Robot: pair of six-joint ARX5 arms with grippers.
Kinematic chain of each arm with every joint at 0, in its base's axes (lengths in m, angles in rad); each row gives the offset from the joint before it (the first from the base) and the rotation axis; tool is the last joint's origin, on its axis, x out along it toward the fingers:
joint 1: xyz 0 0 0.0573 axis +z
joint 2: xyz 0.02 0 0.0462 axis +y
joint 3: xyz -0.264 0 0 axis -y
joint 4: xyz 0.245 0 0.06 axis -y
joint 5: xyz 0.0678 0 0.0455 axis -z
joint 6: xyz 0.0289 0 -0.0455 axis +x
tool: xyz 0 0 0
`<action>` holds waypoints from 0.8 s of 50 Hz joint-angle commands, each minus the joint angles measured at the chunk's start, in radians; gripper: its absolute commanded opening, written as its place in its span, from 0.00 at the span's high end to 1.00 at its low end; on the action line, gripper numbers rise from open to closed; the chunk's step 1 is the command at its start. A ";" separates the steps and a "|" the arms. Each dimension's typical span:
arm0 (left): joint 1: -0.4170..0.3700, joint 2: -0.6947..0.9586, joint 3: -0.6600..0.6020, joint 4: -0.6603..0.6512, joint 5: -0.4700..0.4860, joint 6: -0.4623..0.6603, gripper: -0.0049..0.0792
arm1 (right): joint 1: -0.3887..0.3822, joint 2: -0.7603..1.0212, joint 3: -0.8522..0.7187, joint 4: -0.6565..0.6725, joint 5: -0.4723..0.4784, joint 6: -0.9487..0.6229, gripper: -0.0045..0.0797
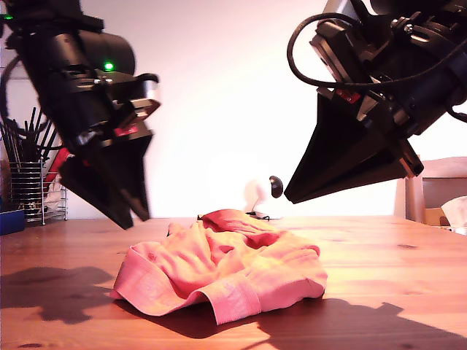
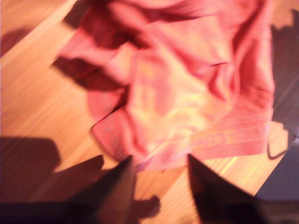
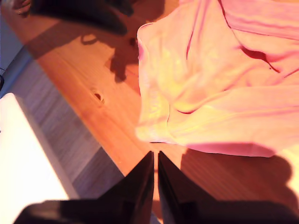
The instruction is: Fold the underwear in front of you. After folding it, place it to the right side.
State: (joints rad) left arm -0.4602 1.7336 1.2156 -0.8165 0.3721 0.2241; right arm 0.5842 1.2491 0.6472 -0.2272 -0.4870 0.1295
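The underwear [image 1: 226, 273] lies crumpled in a loose heap on the wooden table [image 1: 394, 262], its paler waistband [image 1: 233, 299] toward the exterior camera. My first gripper [image 1: 135, 217] hangs open above the table at the exterior view's left, just off the heap's edge. In the first wrist view its fingers [image 2: 117, 186] stand apart before the underwear [image 2: 187, 88], close to the waistband [image 2: 233, 135]. My second gripper [image 1: 287, 197] is shut on nothing, raised at the exterior view's right behind the heap. In the second wrist view the second gripper [image 3: 155, 156] points at the underwear [image 3: 219, 88].
A wire rack of dark utensils [image 1: 25, 182] and a blue object [image 1: 11, 219] stand at the exterior view's far left. A small white camera [image 1: 257, 198] sits behind the heap. A chair [image 1: 438, 189] shows at the exterior view's right. The table edge [image 3: 88, 154] runs near my second gripper.
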 commanded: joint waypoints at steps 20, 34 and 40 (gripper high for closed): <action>-0.008 0.152 -0.003 0.013 -0.134 0.011 0.31 | 0.003 -0.001 0.007 0.005 0.000 -0.005 0.92; -0.008 0.151 -0.002 0.005 -0.002 0.011 0.75 | 0.003 -0.001 0.007 0.006 0.000 -0.007 0.92; -0.008 0.151 -0.002 0.012 0.099 0.012 0.96 | 0.002 -0.001 0.007 0.006 0.001 -0.007 0.92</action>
State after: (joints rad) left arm -0.4667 1.8820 1.2221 -0.8082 0.4393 0.2348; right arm 0.5842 1.2491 0.6472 -0.2276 -0.4870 0.1291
